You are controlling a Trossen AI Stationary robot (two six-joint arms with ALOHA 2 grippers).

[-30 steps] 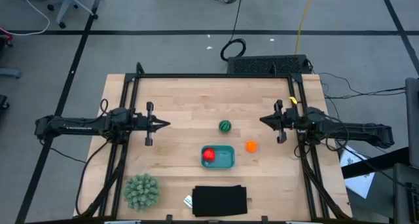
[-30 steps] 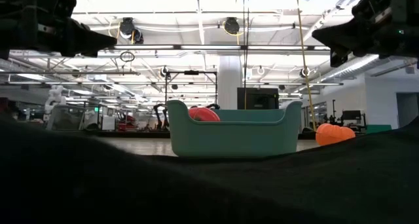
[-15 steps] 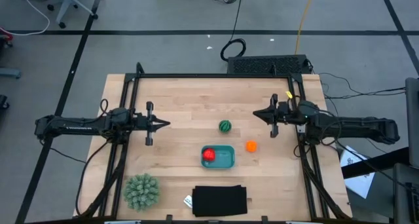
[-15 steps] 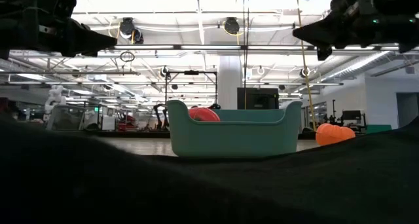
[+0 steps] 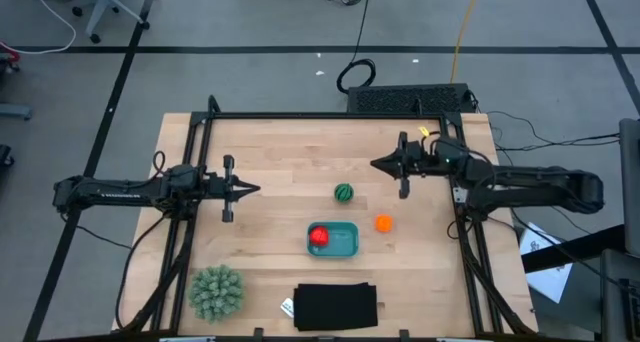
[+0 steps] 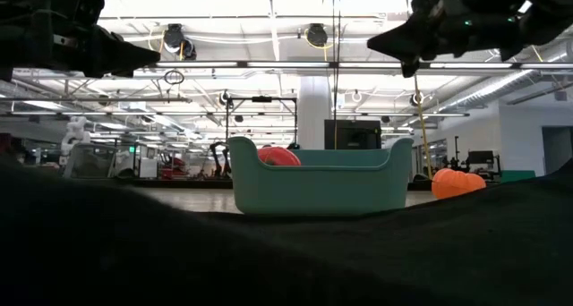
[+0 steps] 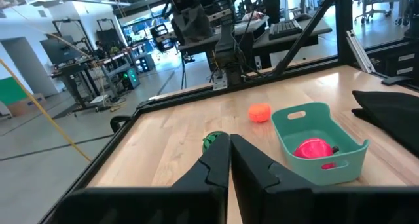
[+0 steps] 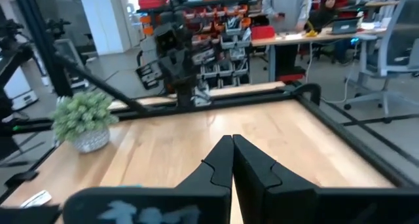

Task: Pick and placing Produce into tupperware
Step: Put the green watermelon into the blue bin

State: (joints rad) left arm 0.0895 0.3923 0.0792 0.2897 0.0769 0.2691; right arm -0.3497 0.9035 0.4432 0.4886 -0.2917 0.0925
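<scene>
The teal tub [image 5: 334,239] stands on the table's near middle and holds the red piece [image 5: 319,236]. It also shows in the low view [image 6: 318,177], with the red piece [image 6: 279,155] above its rim. The dark green striped piece [image 5: 344,192] rests on the wood just beyond the tub. The orange piece [image 5: 383,223] lies to the tub's right. My left gripper [image 5: 256,189] is shut and hovers left of the green piece, pointing right. My right gripper [image 5: 373,164] is shut and hovers beyond and right of the green piece, pointing left. Both grippers hold nothing.
A spiky pale-green potted plant sits at the near left. A flat black rectangle [image 5: 336,307] lies at the near edge, and fills the low view's foreground [image 6: 269,261]. A black frame [image 5: 330,115] runs along the table's far edge and sides. Bare wood lies between the grippers.
My right gripper has moved toward the table's left and somewhat toward its far edge, staying shut and high above the wood. The left arm, the tub and the three pieces have kept still.
</scene>
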